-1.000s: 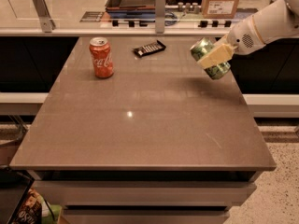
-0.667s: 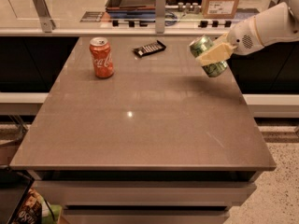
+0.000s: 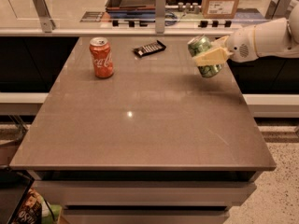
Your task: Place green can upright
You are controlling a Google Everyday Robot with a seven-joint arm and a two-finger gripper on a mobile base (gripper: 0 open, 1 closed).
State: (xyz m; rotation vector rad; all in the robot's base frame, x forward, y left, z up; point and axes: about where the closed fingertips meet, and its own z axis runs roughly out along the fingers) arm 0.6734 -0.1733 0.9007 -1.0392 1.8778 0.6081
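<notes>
Grey-brown tabletop (image 3: 140,139) fills most of the camera view, its near edge lying well in front of the gripper and its broad middle carrying only a small bright glint of light. Below that near edge, far down and to the left of the gripper, a colourful printed bag (image 3: 28,208) shows at the corner of the view, and speckled floor (image 3: 280,181) shows off the table's right side. Over the far right part of the table the gripper (image 3: 205,56) reaches in from the right on a white arm (image 3: 266,36), clenched around the green can (image 3: 201,45): one cream finger (image 3: 212,57) crosses the front of the can's body, and the other is hidden behind it. The can is tilted in that grasp, its silver top leaning up and to the left, away from the arm, its base lower and to the right; it appears to hang just above the surface, not to stand on it. Well to the gripper's left, at about the same depth, a red Coca-Cola can (image 3: 101,57) stands upright on the table. Between the two, slightly farther back, a black snack wrapper (image 3: 149,48) lies flat near the table's far edge. Beyond the gripper, behind a light counter ledge (image 3: 70,31), a cardboard box (image 3: 223,0) sits just past it, and a dark tray (image 3: 135,0) lies farther left.
</notes>
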